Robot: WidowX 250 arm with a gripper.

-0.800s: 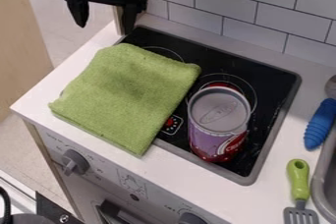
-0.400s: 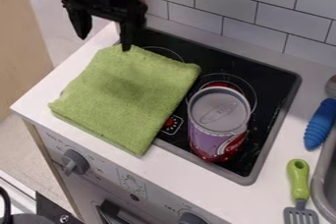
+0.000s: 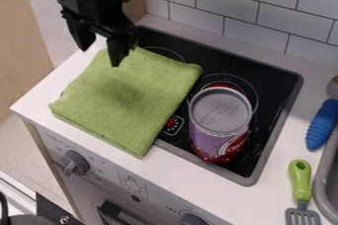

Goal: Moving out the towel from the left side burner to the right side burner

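The black tool (image 3: 100,57) hangs at the upper left with its 2 fingers spread wide apart and nothing between them; 1 finger is over the back corner of the green towel (image 3: 129,98), and the other is out to the left, past the towel's edge. Whether the nearer finger touches the cloth, I cannot tell. The towel lies folded and flat over the left side of the black stove top (image 3: 271,78), its front and left parts reaching onto the white desk (image 3: 178,164). Just beside it, on the right side of the stove top, a purple and red can (image 3: 218,130) stands upright with its grey lid up. Further right, on the desk, are a blue handle (image 3: 322,124) and, nearer the front, a spatula (image 3: 300,182) with a green grip, both beside the rim of a grey sink (image 3: 321,189).
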